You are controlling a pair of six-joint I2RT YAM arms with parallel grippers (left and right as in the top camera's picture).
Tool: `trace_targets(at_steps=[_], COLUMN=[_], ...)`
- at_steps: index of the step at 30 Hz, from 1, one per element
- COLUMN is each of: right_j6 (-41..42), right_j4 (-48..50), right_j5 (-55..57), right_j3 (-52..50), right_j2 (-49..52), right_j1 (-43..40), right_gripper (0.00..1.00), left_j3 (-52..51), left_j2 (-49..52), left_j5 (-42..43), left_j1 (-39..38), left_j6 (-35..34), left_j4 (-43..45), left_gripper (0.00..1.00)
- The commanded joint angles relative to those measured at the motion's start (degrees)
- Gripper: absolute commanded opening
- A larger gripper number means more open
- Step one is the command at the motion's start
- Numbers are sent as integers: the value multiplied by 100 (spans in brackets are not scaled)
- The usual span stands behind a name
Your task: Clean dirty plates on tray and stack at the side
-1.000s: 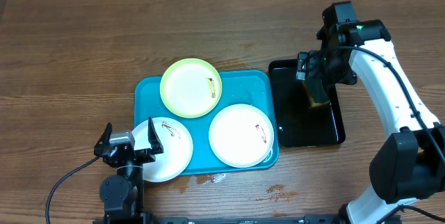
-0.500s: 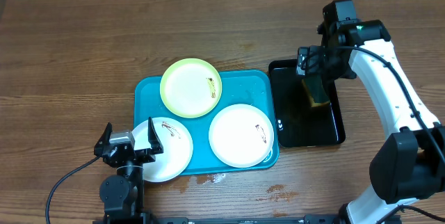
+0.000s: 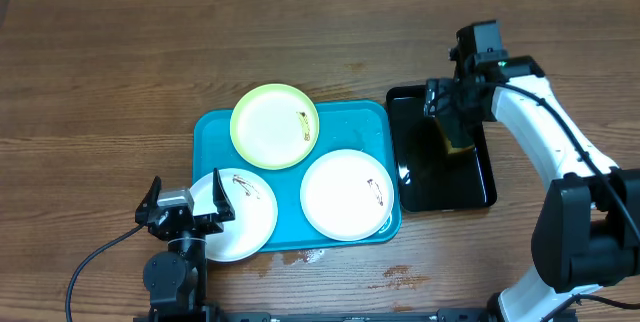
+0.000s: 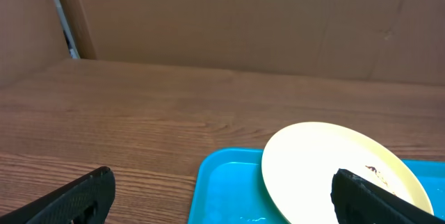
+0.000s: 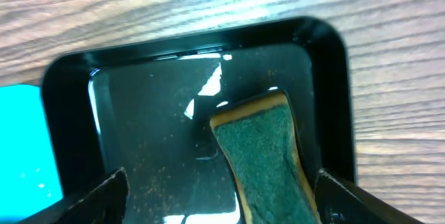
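On black tray — right gripper straddles sponge | green top: wrist view

Item 1, large tray, mid-table: three plates on it, the rear plate at 11 o'clock overhanging the rim, the front-right plate at 5 o'clock, and the front-left plate at 7 o'clock hanging over the corner. Item 2, small tray, just beside the large tray at 3 o'clock. It holds a sponge lying in its 1 o'clock part.
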Motion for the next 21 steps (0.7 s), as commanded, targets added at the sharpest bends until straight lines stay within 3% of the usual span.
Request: trace_targets(at_steps=[1,5,7,15,21], right_j6=[-22,-24,-24,-22,-24], right_j4=[326,828,1036,1298,1305], right_j5=[52,55,52,52,55], right_j3=[-382,-761,-914,-1097,-1152], right_j2=[-26,-26,-26,-26,-24], right_j1=[-4,-4,-4,-4,-4], right_gripper=[85,85,83,74,70], left_j3=[-20,15,216,2020,4094], left_j2=[-46,-46,-44,732,2610], left_j5=[-42,581,1045,1158,2474], left_j1=[-15,-15,-15,-15,-15], left_j6=[-87,-125,-466,-586,-595], left_j4=[13,494,326,-1274,-2841], left_gripper=[100,100,100,100,100])
